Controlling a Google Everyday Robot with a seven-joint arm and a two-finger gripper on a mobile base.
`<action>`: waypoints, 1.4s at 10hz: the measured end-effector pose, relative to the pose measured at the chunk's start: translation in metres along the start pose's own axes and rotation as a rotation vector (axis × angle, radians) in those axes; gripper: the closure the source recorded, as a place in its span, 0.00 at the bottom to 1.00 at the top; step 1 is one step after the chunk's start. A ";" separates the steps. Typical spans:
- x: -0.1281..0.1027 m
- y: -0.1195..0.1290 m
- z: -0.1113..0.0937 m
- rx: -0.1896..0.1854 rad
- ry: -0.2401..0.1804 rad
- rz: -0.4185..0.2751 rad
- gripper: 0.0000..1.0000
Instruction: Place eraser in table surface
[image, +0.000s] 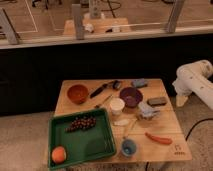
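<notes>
Dark brown-black eraser (157, 101), a small flat rectangular block, lies flat on the pale wooden table (165, 127), close to the right edge and a little nearer the far right corner than the near one. It looks thin, with straight edges, its long side running across the table, and nothing rests on it. Just to its left sits a purple bowl (131, 96), much bigger than the eraser, and a grey lump (147, 111) lies just in front of it. A blue-grey block (139, 83) sits near the far edge. Beyond the right edge, clear of the tabletop and apart from the eraser, hangs the gripper (181, 100) on a white arm; whether it is open or closed cannot be told. With the eraser on the wood and the gripper not touching it, the grasp appears still to come.
</notes>
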 end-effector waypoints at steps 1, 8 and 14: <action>0.001 0.001 0.000 0.000 0.001 0.001 0.20; -0.022 0.008 0.038 -0.130 -0.215 -0.054 0.20; -0.062 0.018 0.082 -0.076 -0.261 -0.091 0.20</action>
